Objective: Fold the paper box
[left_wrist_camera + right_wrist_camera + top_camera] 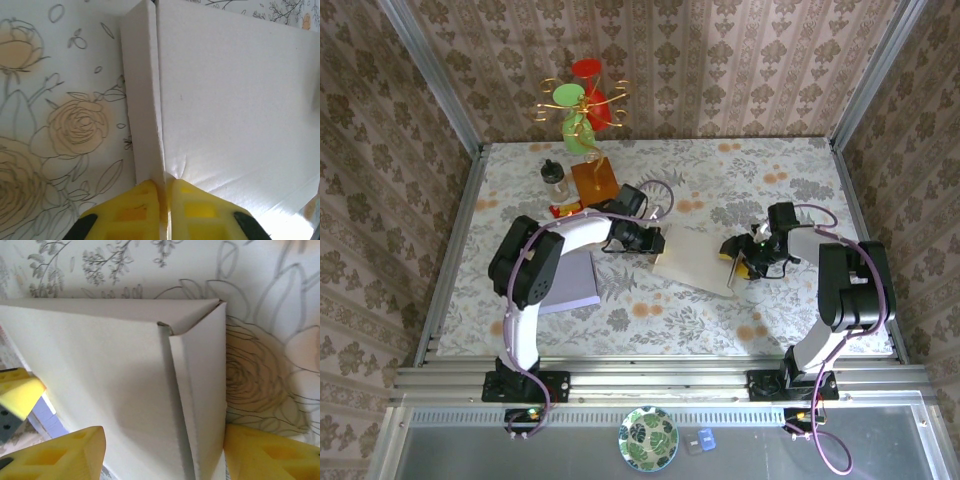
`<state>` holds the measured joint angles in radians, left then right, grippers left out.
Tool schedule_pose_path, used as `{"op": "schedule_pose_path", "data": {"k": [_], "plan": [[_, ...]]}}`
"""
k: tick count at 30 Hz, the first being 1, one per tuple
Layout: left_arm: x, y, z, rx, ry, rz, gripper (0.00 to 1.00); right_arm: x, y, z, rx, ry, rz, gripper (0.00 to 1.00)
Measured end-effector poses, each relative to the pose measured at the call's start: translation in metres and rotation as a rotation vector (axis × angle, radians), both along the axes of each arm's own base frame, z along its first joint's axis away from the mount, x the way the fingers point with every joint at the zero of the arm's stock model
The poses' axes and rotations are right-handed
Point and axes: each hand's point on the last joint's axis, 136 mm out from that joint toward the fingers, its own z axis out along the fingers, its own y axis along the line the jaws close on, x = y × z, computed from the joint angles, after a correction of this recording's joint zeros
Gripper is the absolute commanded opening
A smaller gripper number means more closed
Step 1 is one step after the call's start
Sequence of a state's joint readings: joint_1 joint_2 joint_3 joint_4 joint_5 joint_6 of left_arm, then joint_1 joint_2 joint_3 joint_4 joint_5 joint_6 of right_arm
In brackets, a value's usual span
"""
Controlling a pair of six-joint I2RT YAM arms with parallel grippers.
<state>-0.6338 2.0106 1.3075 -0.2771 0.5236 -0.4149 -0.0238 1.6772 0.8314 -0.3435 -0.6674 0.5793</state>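
At far left, finds the left hand [165, 189] clenched on the raised left wall [142, 110] of the paper box [692, 262], pinching it upright along its crease. Places the box mid-desk [770, 170], between both hands, base panel lying flat. Further right, shows the right hand [162, 447] released, fingers astride the upturned right wall [197, 400] and its corner tab [192, 320], not clamping. Reads as roughly midway: two opposite walls up; probably leaves the corners to tuck and the remaining sides to close.
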Motion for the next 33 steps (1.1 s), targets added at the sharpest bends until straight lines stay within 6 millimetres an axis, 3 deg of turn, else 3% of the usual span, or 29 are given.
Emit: {"op": "schedule_pose_path", "data": {"k": [11,23,33], "plan": [[0.009,0.018,0.000,-0.062,0.010,0.038,0.04,0.004,0.014,0.009,0.103,-0.076,0.043,0.66],[0.015,0.027,0.000,-0.096,0.023,0.056,0.03,0.000,0.020,0.006,0.138,-0.124,0.064,0.67],[0.022,0.034,0.000,-0.098,0.018,0.076,0.09,0.017,0.049,0.012,0.204,-0.159,0.052,0.57]]}}
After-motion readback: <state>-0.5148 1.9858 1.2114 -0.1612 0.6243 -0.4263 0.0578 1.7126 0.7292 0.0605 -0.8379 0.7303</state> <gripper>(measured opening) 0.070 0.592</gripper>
